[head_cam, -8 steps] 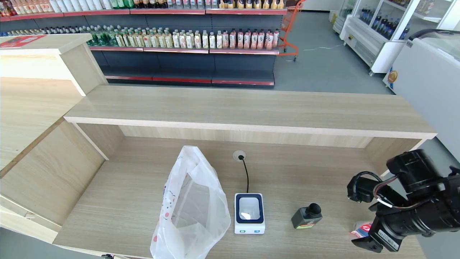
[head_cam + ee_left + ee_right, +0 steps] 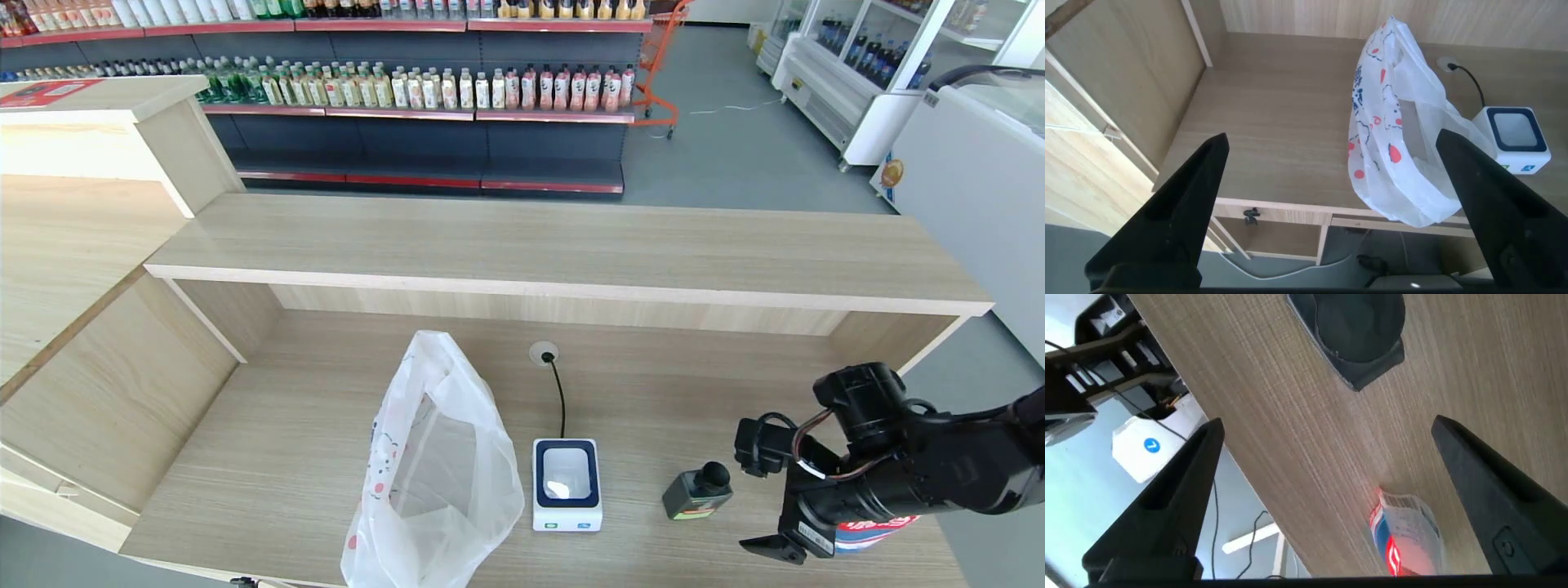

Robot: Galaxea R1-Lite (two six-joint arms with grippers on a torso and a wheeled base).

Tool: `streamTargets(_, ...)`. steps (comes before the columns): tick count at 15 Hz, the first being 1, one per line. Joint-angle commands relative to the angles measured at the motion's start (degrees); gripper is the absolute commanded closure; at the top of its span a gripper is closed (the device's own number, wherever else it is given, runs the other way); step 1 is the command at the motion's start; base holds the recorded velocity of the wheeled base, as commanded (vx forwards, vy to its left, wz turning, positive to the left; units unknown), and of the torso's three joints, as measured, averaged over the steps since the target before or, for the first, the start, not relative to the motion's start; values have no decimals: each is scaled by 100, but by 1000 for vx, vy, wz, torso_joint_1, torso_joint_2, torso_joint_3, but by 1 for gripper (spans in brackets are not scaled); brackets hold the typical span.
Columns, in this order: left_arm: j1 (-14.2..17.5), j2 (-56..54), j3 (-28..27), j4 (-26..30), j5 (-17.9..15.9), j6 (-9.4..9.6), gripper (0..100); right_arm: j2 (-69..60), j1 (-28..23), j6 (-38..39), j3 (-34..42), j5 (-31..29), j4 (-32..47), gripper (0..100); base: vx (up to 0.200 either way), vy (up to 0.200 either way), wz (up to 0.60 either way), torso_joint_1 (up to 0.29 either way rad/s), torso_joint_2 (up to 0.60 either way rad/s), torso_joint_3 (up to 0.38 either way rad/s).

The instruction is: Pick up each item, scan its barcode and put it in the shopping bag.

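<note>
Fingers of my left hand (image 2: 1333,139) stand apart, short of the tabletop (image 2: 1274,122) edge by the shopping bag (image 2: 1392,131). Rightward sit scanner (image 2: 566,483) and dark bottle (image 2: 696,492). Right wrist camera shows my right hand (image 2: 1327,423) spread above the red-and-white packet (image 2: 1409,539), half-covered by the arm (image 2: 939,474) from the head camera.

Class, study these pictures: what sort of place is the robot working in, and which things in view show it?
Most likely a small shop's checkout: shelves of bottled drinks behind the wooden counter, glass-fronted chillers at the side, and a barcode scanner beside a plastic shopping bag.
</note>
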Motion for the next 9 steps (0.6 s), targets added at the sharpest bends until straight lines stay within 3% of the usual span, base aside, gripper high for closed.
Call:
streamTargets(1,0,-2,1,-4,1,-6,0,605,-49,-105,-68,283,-372,0,0,0,0,0,0,0)
streamTargets(9,0,-2,1,5,1,3,0,1475,-14,-158,-684,968,-768,0,0,0,0,0,0,0)
